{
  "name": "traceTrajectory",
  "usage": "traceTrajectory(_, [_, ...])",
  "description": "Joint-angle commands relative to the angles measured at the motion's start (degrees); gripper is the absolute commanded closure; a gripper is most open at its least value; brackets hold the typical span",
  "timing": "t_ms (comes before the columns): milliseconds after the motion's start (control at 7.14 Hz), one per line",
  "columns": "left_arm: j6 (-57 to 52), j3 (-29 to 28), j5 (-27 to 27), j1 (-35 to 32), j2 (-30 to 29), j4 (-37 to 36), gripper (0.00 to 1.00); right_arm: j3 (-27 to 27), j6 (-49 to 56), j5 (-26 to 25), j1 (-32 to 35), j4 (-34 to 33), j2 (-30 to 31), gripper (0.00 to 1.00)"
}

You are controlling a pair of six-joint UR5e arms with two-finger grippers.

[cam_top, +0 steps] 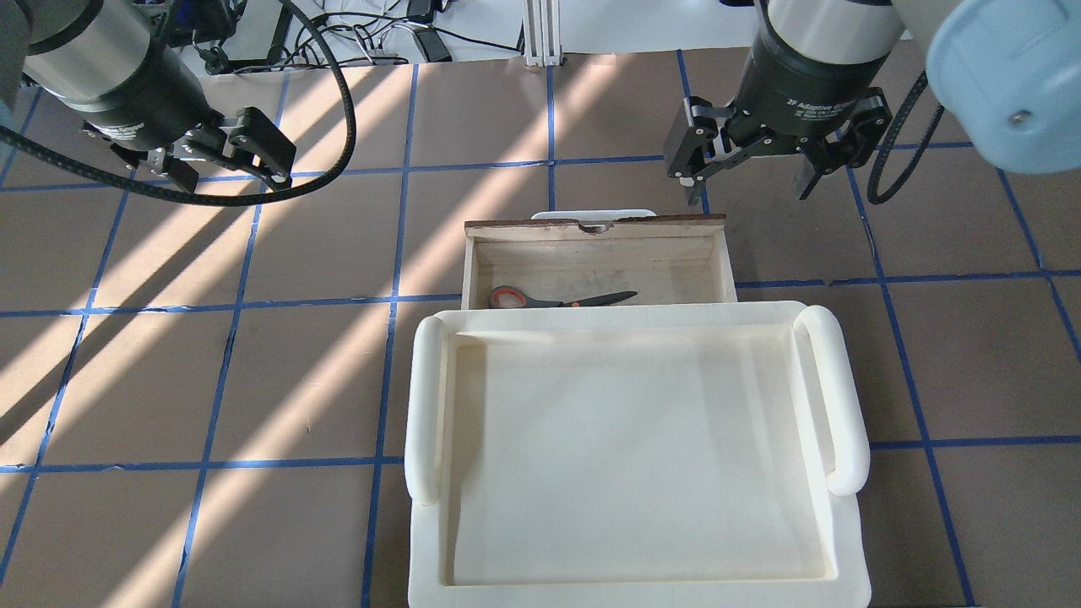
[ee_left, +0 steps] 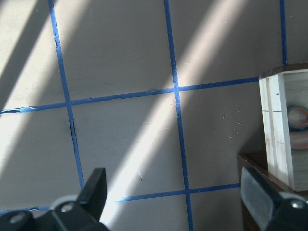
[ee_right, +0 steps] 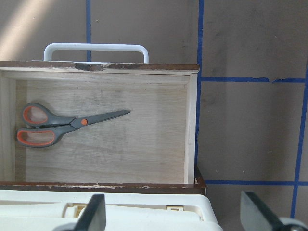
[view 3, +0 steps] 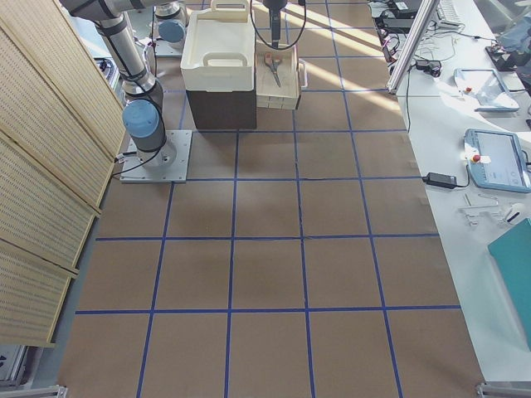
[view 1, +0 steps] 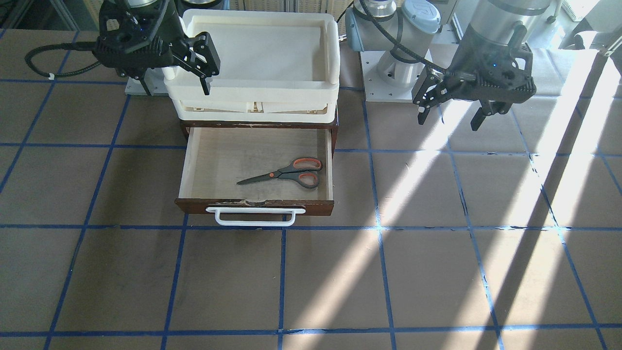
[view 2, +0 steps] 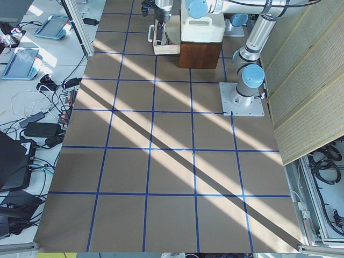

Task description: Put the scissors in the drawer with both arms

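Scissors point(view 1: 286, 172): where do you have them on the front view?

I have them in the middle of the frame, lying flat on the pale floor of the drawer point(view 1: 330, 165), in its right half. The blades are closed and point to frame left. The red-lined loops are at frame right, near the drawer's side wall.

And the drawer itself?

It stands open toward the bottom of the frame, with the white handle point(view 1: 251, 217) on its front edge. Just above it in the picture I see the cream tray point(view 1: 252, 92). The right side view shows that tray sitting on the dark cabinet point(view 3: 221, 109).

What about the left gripper point(view 1: 449, 119)?

It is in the upper right of the front view, hanging over the table point(view 1: 291, 282), well to the right of the drawer. Its fingers point(view 1: 422, 114) are spread with nothing between them. Its wrist camera shows me taped squares, with the drawer's corner at the right edge.

And the right gripper point(cam_top: 752, 192)?

It is in the upper right of the overhead view, up and to the right of the drawer's front corner. Its fingers are also apart and it holds nothing. Its wrist camera looks down into the drawer, with the scissors in the left half of that frame, loops left and blades pointing right. Both grippers are clear of the scissors.
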State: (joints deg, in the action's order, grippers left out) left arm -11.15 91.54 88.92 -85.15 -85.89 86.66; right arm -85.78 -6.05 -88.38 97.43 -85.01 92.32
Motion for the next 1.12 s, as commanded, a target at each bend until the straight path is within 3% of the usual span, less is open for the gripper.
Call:
traceTrajectory(0, [0.2,0.2,-0.1,-0.2,0.7,1.4,0.00,0.0,0.1,0.2,0.0,-0.1,0.0,0.00])
traceTrajectory(980, [0.7,0.7,-0.3,0.2,0.8,1.7,0.00,-0.1,-0.1,0.3,0.0,-0.1,-0.1,0.00])
